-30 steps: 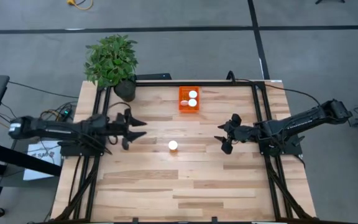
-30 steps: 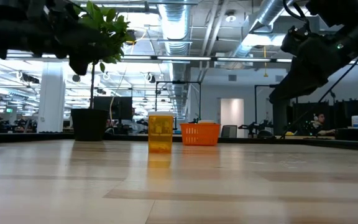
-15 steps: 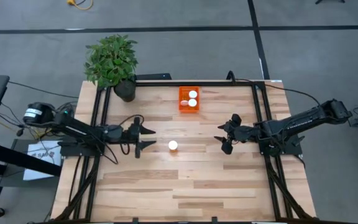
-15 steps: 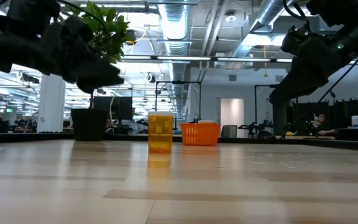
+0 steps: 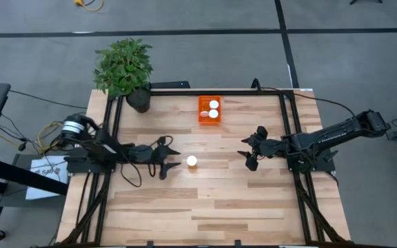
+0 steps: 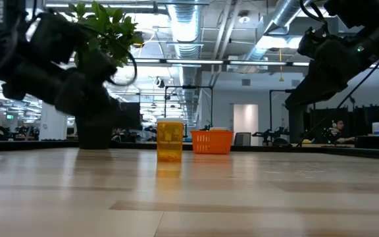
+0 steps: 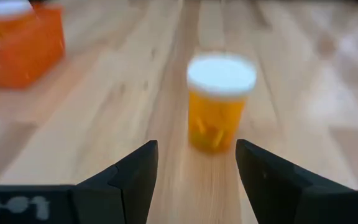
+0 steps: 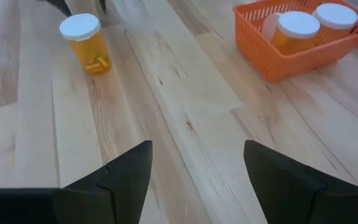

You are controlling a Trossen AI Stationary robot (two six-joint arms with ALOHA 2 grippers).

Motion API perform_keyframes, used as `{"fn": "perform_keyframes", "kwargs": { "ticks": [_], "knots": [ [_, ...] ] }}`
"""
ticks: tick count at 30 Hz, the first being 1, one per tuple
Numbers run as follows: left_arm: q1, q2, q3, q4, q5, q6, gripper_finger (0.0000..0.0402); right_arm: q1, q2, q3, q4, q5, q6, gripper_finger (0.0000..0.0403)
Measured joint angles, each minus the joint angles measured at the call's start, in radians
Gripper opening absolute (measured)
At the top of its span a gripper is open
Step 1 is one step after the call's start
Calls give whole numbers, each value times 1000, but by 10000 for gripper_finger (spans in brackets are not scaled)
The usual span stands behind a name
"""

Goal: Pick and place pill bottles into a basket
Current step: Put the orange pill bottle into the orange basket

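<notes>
One pill bottle [image 5: 192,161], white cap and amber body, stands upright on the table near its middle; it also shows in the low view [image 6: 170,140], the left wrist view [image 7: 219,102] and the right wrist view [image 8: 86,43]. My left gripper [image 5: 173,159] is open just left of it, low over the table, fingers pointing at it, touching nothing. The orange basket [image 5: 209,110] sits at the far middle and holds three bottles [image 8: 297,28]. My right gripper [image 5: 248,158] is open and empty right of the bottle, raised above the table.
A potted plant [image 5: 126,69] stands at the table's far left corner. Black frame rails [image 5: 287,131] run along the table's left, right and far sides. Bare wood lies between the bottle and the basket and across the near half.
My left gripper has moved toward the table's right edge and down, closing on the standing bottle, and stays open. The bottle, the basket and my right arm have kept still.
</notes>
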Motion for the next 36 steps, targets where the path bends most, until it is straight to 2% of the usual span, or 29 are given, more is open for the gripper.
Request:
{"fn": "perform_keyframes", "kwargs": {
  "ticks": [5, 18, 21, 24, 27, 36],
  "knots": [
    [0, 78, 33, -1, 2, -6, 209, 0, 0, 0, 3, -1, 1, 249],
    [0, 83, 69, -16, -35, 12, 209, 26, 0, 0, 3, 0, 0, 249],
    [1, 83, 69, -14, -51, 56, 209, 37, 0, 0, 3, 0, 0, 249],
    [1, 83, 69, -19, -65, -20, 209, 39, 0, 0, 3, 0, 0, 249],
    [2, 83, 69, -25, -13, -32, 209, 39, 0, 0, 3, 1, 0, 249],
    [1, 83, 69, -29, 29, -33, 214, 38, 0, 0, 3, 3, 0, 249]
  ]
}}
